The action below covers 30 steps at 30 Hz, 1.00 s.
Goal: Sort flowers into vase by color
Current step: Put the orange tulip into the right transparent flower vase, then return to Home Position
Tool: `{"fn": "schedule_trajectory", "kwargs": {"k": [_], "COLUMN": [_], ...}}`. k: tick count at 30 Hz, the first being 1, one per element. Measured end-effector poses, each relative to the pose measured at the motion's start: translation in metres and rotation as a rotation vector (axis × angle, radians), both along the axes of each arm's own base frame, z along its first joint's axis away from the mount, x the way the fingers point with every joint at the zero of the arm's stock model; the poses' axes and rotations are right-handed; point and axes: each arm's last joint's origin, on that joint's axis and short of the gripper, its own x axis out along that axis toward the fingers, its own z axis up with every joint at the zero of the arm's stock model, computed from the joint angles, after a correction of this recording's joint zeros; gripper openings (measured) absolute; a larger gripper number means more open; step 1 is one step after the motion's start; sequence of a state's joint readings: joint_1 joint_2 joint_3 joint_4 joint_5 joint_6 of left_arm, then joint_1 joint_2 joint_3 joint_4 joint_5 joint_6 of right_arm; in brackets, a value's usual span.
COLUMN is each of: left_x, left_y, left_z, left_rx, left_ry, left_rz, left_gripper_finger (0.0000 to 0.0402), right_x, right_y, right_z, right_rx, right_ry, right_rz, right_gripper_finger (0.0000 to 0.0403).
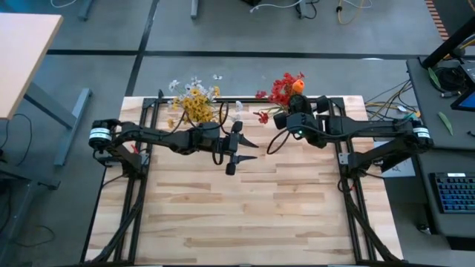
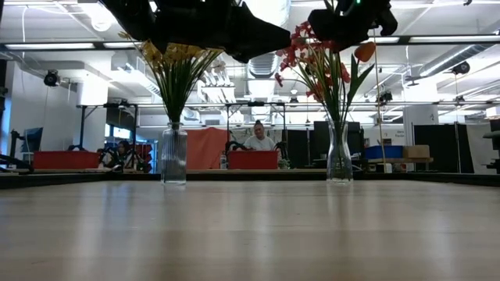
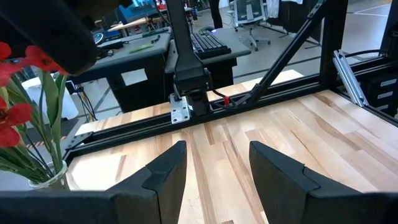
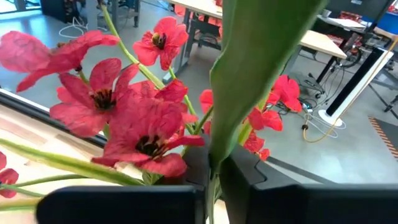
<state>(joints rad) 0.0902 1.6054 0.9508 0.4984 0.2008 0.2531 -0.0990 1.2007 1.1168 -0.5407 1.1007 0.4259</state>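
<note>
High view takes in the wooden table (image 1: pixel 245 215), with both dark arms reaching across its far half. The left gripper (image 1: pixel 239 150) hangs over bare boards near the table's middle, its fingers (image 3: pixel 165 177) partly open with only wood between them. Beyond it, toward the far edge, a glass vase (image 2: pixel 173 154) stands holding the yellow flowers (image 1: pixel 196 104) mixed with a few white ones. The right gripper (image 1: pixel 286 117) sits up at the far edge, right in among the red flowers (image 1: pixel 282 87). From its wrist camera, its fingers (image 4: pixel 186 168) are pressed in on a green stem (image 4: pixel 214 186) that rises between them into a broad leaf, with red blossoms crowding close on one side. An orange flower (image 1: pixel 297 85) shows just beyond this gripper, at the top of the bunch. From table level, the second glass vase (image 2: pixel 338 152) stands directly below the right gripper, holding the red stems upright, and the orange bloom tips out to one side above it. The two vases stand well apart along the far edge. Behind the table, a seated person (image 2: pixel 258 138) is visible in the room.
</note>
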Motion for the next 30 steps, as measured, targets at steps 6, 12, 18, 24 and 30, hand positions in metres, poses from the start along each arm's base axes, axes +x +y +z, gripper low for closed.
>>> {"fn": "schedule_trajectory", "kwargs": {"k": [6, 12, 18, 24, 30], "left_x": [0.000, 0.000, 0.000, -0.001, -0.001], "left_y": [0.000, 0.000, 0.001, 0.002, 0.001], "left_z": [0.000, 0.000, 0.000, 0.000, 0.001], "left_rx": [0.000, 0.000, 0.001, 0.001, 0.001], "left_ry": [0.000, 0.000, 0.002, 0.002, 0.002], "left_rz": [0.000, 0.000, 0.007, 0.011, 0.011], "left_gripper_finger": [0.0159, 0.0159, 0.0159, 0.0159, 0.0159], "right_x": [0.000, 0.000, -0.002, -0.005, -0.007], "right_y": [0.000, 0.000, 0.002, 0.002, 0.003], "right_z": [0.000, 0.001, 0.011, 0.021, 0.033], "right_rx": [0.001, 0.004, 0.029, 0.028, 0.040], "right_ry": [0.000, 0.007, -0.002, 0.003, -0.005], "right_rz": [0.001, 0.009, 0.062, 0.062, 0.078], "right_gripper_finger": [0.0073, 0.0136, 0.0194, 0.0250, 0.0294]}}
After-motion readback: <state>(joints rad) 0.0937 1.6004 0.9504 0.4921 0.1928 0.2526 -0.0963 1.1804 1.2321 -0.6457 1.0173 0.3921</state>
